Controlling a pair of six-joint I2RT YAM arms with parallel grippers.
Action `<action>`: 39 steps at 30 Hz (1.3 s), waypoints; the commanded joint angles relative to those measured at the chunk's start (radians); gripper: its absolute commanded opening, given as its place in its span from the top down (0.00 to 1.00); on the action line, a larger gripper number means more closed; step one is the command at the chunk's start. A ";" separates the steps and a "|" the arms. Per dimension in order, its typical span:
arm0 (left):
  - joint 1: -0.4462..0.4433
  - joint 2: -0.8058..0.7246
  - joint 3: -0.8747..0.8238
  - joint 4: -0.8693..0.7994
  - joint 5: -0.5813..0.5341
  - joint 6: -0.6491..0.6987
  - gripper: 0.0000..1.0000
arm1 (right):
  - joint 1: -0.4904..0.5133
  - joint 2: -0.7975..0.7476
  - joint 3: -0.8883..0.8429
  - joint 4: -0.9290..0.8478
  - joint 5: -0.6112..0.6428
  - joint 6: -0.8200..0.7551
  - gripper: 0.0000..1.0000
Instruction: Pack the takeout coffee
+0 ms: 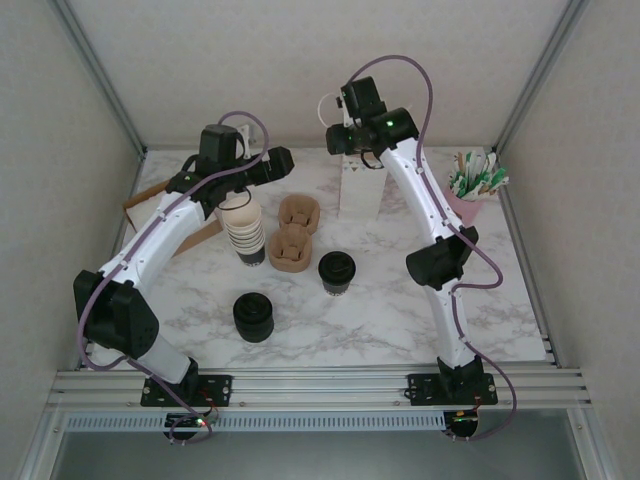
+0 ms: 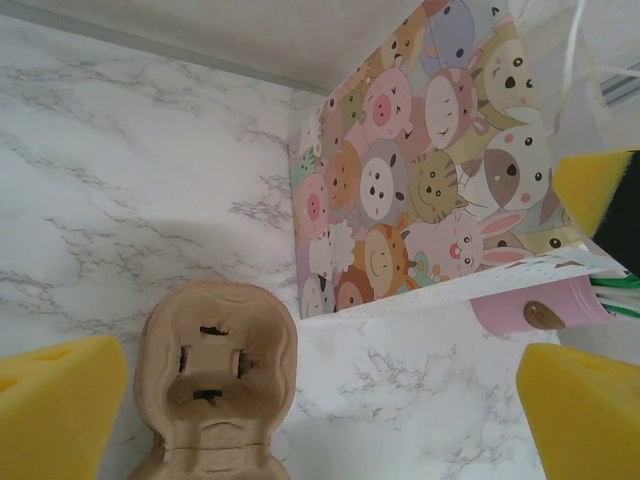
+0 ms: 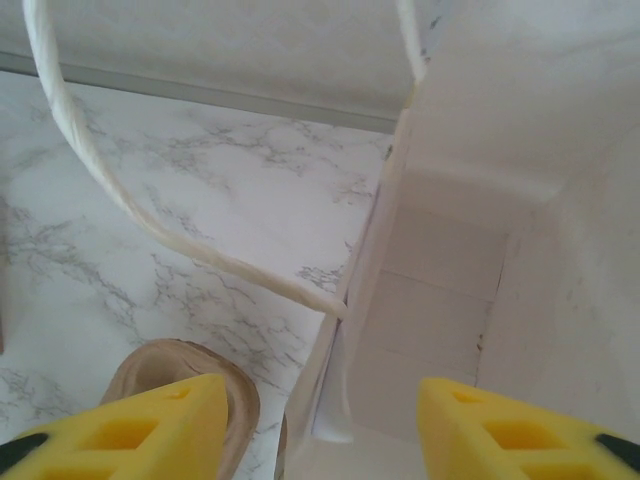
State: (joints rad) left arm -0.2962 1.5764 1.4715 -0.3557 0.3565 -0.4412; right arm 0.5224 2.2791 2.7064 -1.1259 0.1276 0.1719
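At mid-counter, in front of the bag (image 1: 358, 195), the coffee (image 1: 337, 272) stands upright with its lid on, held by nothing, just right of the near carrier (image 1: 290, 250). The right end effector (image 3: 325, 425) hangs over the bag's mouth, released. Its pads (image 3: 130, 430) stand apart with the bag's thin side wall between them, gripping nothing that I can see. The left end effector (image 2: 320, 410) is spread wide and empty above a carrier (image 2: 215, 375), close to the cup stack (image 1: 245, 235).

The likeliest trouble is the bag. Its handle (image 3: 150, 225) loops loose beside the right pads, so a descent or a sideways pull could snag the cord and tip or drag the light paper bag. If the mouth sags, the cup would catch the rim going in. The left arm leans over the cup stack and could topple it with a small swing, sending it toward the carriers and the coffee. A hard squeeze high on the coffee might pop its lid.

Room is best to the right of the coffee, where the counter (image 1: 395, 320) lies bare up to the right arm. To its left the carrier crowds it. The lids (image 1: 254, 318) sit nearer the bases, apart from it. The bag stands near the back wall, with little slack behind.
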 commanded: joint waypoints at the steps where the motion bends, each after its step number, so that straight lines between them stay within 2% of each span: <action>1: 0.011 -0.008 0.003 0.024 0.024 0.003 0.00 | 0.009 -0.032 0.019 0.015 -0.005 0.012 0.50; 9: 0.016 -0.016 -0.010 0.027 0.026 0.001 0.00 | 0.009 0.018 0.021 0.001 0.018 0.004 0.62; 19: 0.020 -0.022 -0.020 0.029 0.027 0.001 0.00 | 0.008 0.050 0.021 0.000 0.007 0.003 0.66; 23: 0.020 -0.027 -0.023 0.029 0.028 0.002 0.00 | 0.007 0.051 0.023 -0.005 0.004 0.003 0.73; 30: 0.021 -0.027 -0.028 0.036 0.034 -0.003 0.00 | 0.007 0.012 0.021 -0.034 0.030 -0.015 0.87; 39: 0.020 -0.038 -0.043 0.052 0.055 -0.022 0.00 | 0.014 -0.091 -0.040 -0.093 0.105 -0.117 1.00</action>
State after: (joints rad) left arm -0.2840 1.5742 1.4448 -0.3309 0.3836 -0.4484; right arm 0.5232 2.2745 2.6797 -1.1801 0.1822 0.1055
